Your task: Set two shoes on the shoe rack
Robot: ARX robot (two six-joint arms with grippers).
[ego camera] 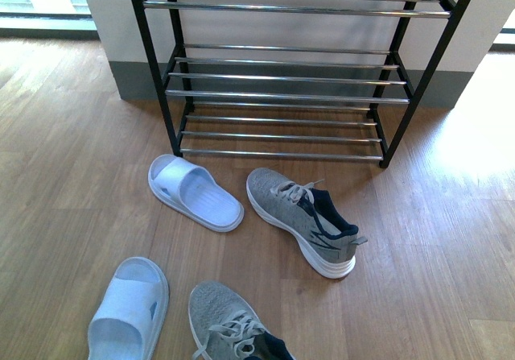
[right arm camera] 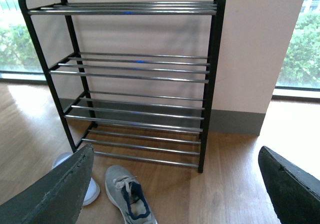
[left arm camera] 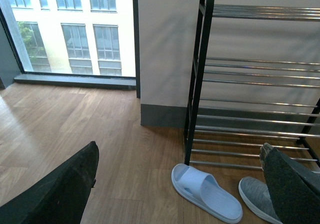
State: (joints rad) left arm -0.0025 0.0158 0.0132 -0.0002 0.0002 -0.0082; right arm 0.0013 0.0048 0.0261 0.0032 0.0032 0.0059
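Observation:
A grey sneaker [ego camera: 302,219] and a pale blue slide sandal [ego camera: 194,192] lie on the floor just before the shoe rack [ego camera: 290,78]. A second sandal [ego camera: 129,310] and second grey sneaker [ego camera: 229,328] lie nearer, at the bottom edge. Neither arm shows in the front view. The left gripper [left arm camera: 180,184] is open above the floor, with the sandal [left arm camera: 206,192] and a sneaker toe [left arm camera: 255,196] between its fingers and the rack [left arm camera: 250,83] beyond. The right gripper [right arm camera: 175,184] is open and empty, facing the rack [right arm camera: 135,78], with the sneaker [right arm camera: 127,199] below.
The rack's shelves are bare chrome rods. It stands against a white wall pillar [ego camera: 105,22] with a grey skirting. Windows flank it [left arm camera: 65,28] [right arm camera: 300,48]. The floor is wood plank [ego camera: 72,175].

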